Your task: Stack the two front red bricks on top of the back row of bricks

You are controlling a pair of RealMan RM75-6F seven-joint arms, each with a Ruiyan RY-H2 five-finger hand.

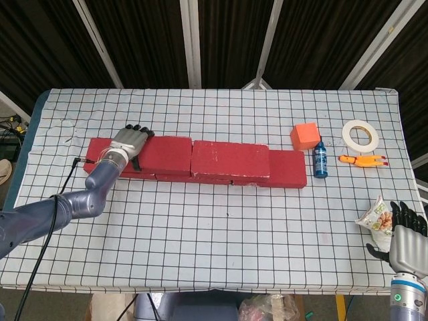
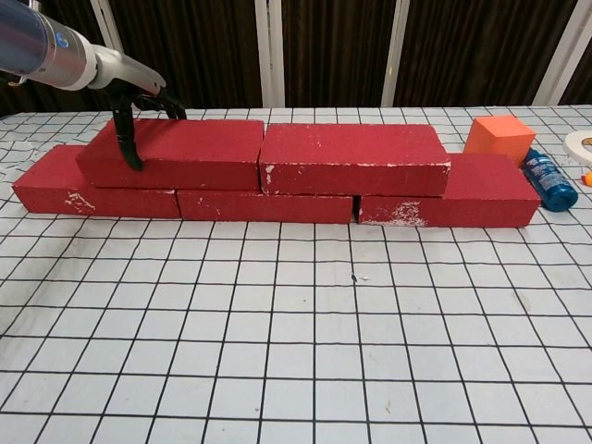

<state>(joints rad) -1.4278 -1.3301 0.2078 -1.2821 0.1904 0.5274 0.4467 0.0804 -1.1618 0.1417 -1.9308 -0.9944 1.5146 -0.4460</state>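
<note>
Upper left brick (image 2: 171, 153) is gripped by left hand (image 2: 129, 92); right hand (image 1: 406, 241), bench's 4 o'clock corner, fingers spread, empty.

brick wall (image 1: 200, 160) spans mid-table, open grid in front

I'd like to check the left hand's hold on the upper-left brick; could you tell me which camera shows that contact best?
The chest view: it shows the left hand side-on, thumb down the upper-left brick's front face and fingers over its back edge. The head view shows the hand from above, lying over the brick's left end, hiding the contact.
</note>
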